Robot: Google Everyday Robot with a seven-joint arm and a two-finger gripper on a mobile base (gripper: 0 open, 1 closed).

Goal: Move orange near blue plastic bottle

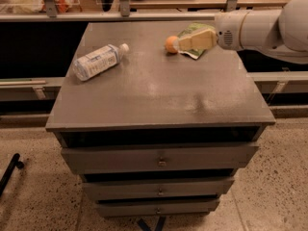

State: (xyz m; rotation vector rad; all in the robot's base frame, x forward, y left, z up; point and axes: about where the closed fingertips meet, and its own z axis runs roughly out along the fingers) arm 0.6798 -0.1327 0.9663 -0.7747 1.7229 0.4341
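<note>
The orange [171, 44] sits on the grey cabinet top [159, 90] toward the back, just right of centre. The blue plastic bottle [98, 61], clear with a white cap and pale label, lies on its side at the back left, well apart from the orange. My gripper [185, 42] reaches in from the right on a white arm [262, 29]. Its cream fingers [197, 40] point left, and their tips are well above the cabinet top, higher than the orange. The gripper covers part of a green snack bag [193, 32].
The cabinet has several drawers [161, 160] facing the front. A metal rail and shelf [120, 14] run behind the back edge. A black object [9, 172] lies on the speckled floor at the lower left.
</note>
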